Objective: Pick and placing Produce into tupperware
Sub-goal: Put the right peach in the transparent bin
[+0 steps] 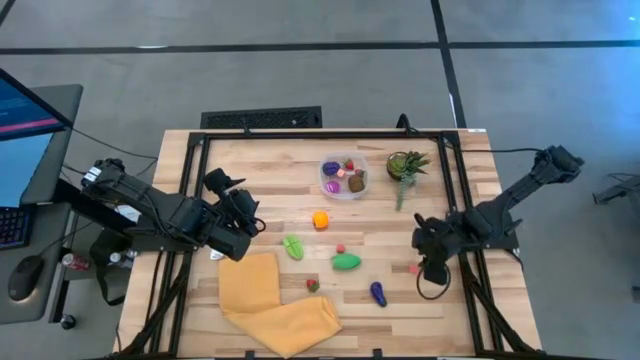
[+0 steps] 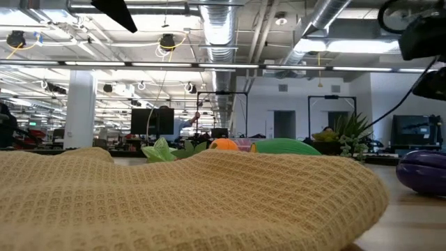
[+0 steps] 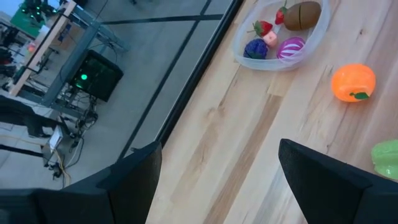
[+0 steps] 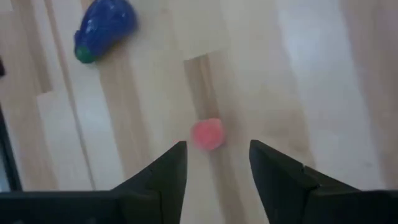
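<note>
**Right arm lined up over a little pink piece, tub already part-filled**

The right gripper (image 1: pixel 425 268) sits low at about 4 o'clock on the table, and its wrist view shows why: a small pink piece (image 4: pixel 207 134) lies on the wood just ahead of the gap between the fingers (image 4: pixel 163 174). The jaws stand a bit apart with nothing in them, roughly as wide as that piece, so my read is it's setting up a grab there.

The tub (image 1: pixel 343 177) is up at 12 o'clock, well apart from that gripper. It already has a few pieces in it: a purple one, a striped magenta one, a brown one and some small red bits. Makes sense that it's central, both arms can reach it.

Still loose on the table: the orange (image 1: pixel 320 219) near the middle, a leafy green piece (image 1: pixel 292 246), a green oval (image 1: pixel 346 262), a tiny red one (image 1: pixel 340 248), a strawberry (image 1: pixel 312 285) right by the yellow cloth (image 1: pixel 270 300) at 7 o'clock, and the eggplant (image 1: pixel 378 293) at 5 o'clock.

The left gripper (image 1: pixel 245 215) waits at 9 o'clock, fingers wide and empty, pointed toward the tub. The plant (image 1: pixel 405 165) stands just beside the tub, something to steer around on the drop.
</note>
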Controlling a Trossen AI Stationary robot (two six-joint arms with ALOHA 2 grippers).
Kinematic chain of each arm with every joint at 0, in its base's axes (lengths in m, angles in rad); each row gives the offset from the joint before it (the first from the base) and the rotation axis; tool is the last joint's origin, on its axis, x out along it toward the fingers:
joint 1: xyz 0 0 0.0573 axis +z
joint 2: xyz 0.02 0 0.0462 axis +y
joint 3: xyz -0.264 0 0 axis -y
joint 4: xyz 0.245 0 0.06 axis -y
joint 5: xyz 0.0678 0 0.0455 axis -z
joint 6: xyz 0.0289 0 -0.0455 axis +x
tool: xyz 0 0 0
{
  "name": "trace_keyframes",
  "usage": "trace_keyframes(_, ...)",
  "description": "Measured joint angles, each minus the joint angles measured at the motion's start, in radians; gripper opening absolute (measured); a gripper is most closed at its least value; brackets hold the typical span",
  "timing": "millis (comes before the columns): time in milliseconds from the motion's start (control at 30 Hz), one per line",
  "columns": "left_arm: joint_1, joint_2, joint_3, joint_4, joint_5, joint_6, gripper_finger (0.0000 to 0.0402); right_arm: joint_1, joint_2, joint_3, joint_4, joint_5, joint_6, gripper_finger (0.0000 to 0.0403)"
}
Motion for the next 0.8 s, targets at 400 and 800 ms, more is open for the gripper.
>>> trace_keyframes(400,0.015,0.0,0.0,0.002,-0.023,-0.009,0.0316,0.088,0.183,0.0,0.111,0.0,0.08,0.0262)
trace_keyframes(800,0.014,0.0,0.0,0.004,-0.017,-0.012,0.0316,0.082,0.348,0.0,0.182,0.004,0.081,0.0262)
